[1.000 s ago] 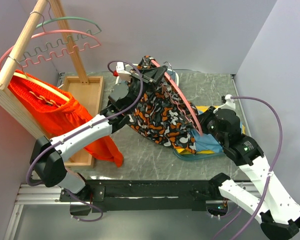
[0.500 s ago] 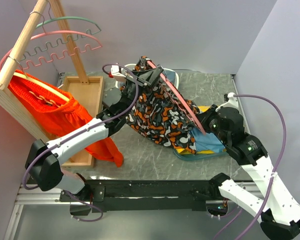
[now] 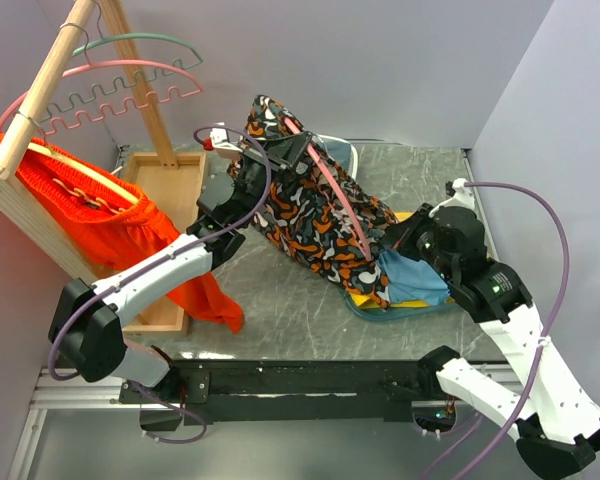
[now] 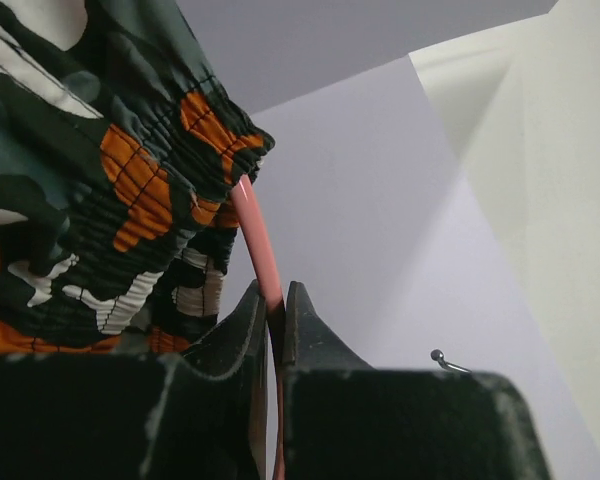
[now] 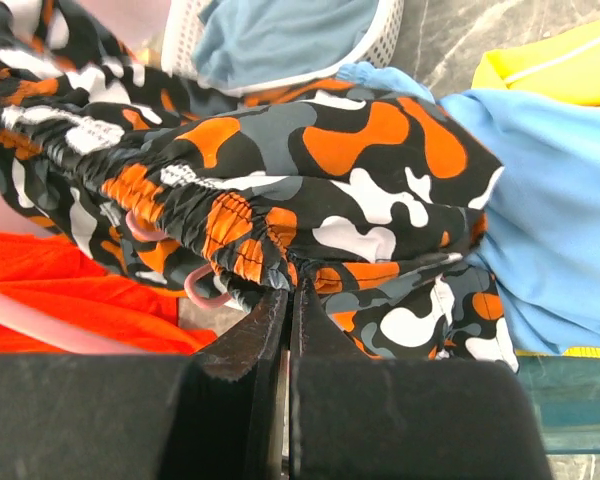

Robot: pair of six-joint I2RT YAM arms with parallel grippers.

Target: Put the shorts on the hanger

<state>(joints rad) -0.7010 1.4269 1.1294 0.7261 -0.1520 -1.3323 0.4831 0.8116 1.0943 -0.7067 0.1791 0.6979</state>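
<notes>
Grey marbled table top (image 3: 280,310) between pale lilac walls. At far left, tall leaning wooden rack (image 3: 40,100), draped with a plain bright orange garment (image 3: 110,235) and hung with a thin green hanger (image 3: 140,40) near its top.

Over mid-table, lifted and slanting from the back left down toward the right: black fabric shorts (image 3: 315,215) printed all over with orange, white and grey blobs. Upper end in the air, lower end sagging onto a light blue garment (image 3: 415,280), with a yellow garment (image 5: 550,60) just beside that. Behind the shorts, partly hidden, a white mesh basket (image 5: 385,20).

Along the upper side of the shorts, a thin pink curved hanger (image 3: 335,195), running from one gripper down to the other.

At its upper end, left gripper (image 3: 292,150), jaws squeezed tight on the pink rod. Seen from the left wrist, rod rising from between the fingertips into the gathered elastic edge of the shorts.

At the lower end, right gripper (image 3: 385,240), jaws pressed fully together, pinching the elastic edge of the shorts, near the blue garment in the right wrist view.

Smallest, in the left wrist view: tip of a small metal wire hook (image 4: 448,363), off to the right of the fingers against the wall.
</notes>
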